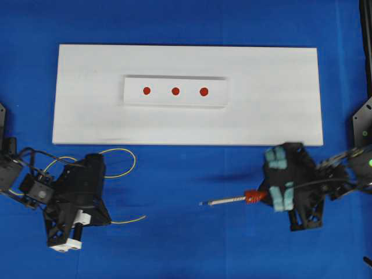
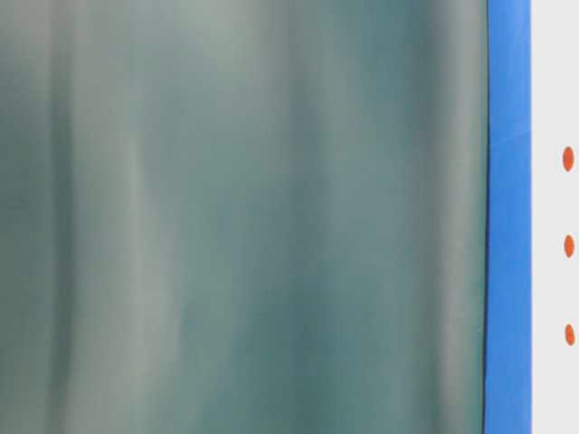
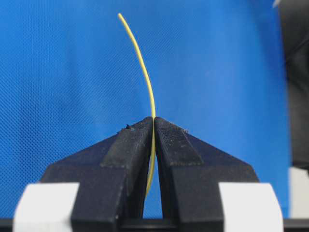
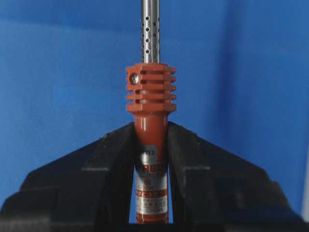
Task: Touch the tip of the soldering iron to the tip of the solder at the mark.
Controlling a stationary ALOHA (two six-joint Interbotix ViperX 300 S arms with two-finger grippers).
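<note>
Overhead, the left gripper (image 1: 107, 220) is raised near the desk's (image 1: 186, 244) front-left corner, the solder (image 1: 119, 168) looping beside it; the right gripper (image 1: 268, 197) near the front-right holds the soldering iron (image 1: 232, 200) level, tip toward the middle. The left wrist view shows fingers (image 3: 130, 145) pinched shut on the yellow wire. The right wrist view shows fingers (image 4: 113, 159) clamped on the iron's red handle.

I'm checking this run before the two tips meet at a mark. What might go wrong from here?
1. The thin yellow solder wire bends beyond the left gripper, so its tip may land off the red dots.
2. The orange-handled soldering iron is clamped low on its handle in the right gripper; pressing its tip down might pivot it.
3. The table-level view is mostly blocked.
</note>
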